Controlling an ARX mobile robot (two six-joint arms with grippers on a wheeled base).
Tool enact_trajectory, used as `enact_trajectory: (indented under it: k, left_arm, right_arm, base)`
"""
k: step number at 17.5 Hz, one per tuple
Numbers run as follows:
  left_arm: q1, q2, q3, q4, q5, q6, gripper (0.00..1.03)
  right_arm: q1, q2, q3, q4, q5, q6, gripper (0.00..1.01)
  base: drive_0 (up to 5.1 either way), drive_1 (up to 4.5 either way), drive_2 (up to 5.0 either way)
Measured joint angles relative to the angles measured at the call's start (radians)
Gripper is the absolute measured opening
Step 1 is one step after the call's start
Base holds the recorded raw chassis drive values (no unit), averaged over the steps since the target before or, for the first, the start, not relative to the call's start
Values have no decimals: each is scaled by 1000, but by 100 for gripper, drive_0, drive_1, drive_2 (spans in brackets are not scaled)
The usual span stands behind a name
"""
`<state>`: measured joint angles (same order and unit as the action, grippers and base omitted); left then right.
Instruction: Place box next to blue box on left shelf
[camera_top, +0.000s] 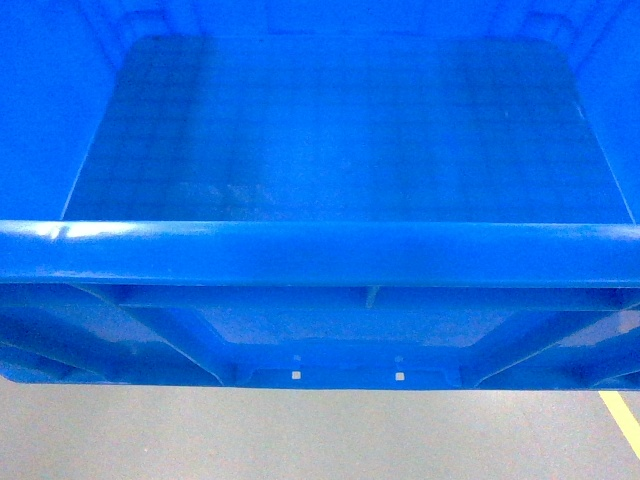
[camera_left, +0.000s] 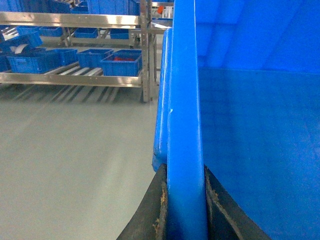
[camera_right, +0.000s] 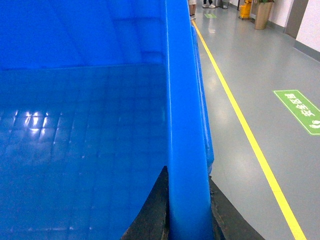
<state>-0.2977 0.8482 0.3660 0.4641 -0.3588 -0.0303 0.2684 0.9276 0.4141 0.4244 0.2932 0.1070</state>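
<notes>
Left end effector (camera_left: 185, 212) is clamping the left rim of the large bright-blue rectangular plastic crate (camera_top: 330, 170), dark fingers (camera_left: 150, 215) pressing both sides. Right end effector (camera_right: 187, 212) is gripping the opposite rim likewise. Crate is hanging between them above the grey floor (camera_top: 300, 430). Far beyond the left end effector, a steel shelf rack (camera_left: 75, 77) is holding small blue bins (camera_left: 121, 64).

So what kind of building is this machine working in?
Probably a warehouse or factory floor. Metal roller shelves carry rows of blue bins, and the smooth grey floor has a yellow lane line and a green floor marking.
</notes>
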Motion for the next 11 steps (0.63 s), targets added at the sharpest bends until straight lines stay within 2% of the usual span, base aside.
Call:
enact_trajectory:
  k: [11]
  left_arm:
    - [0,0,0,0,0,0,11]
  right_arm:
    - [0,0,0,-1,0,0,8]
  base:
    - [1,413,-411]
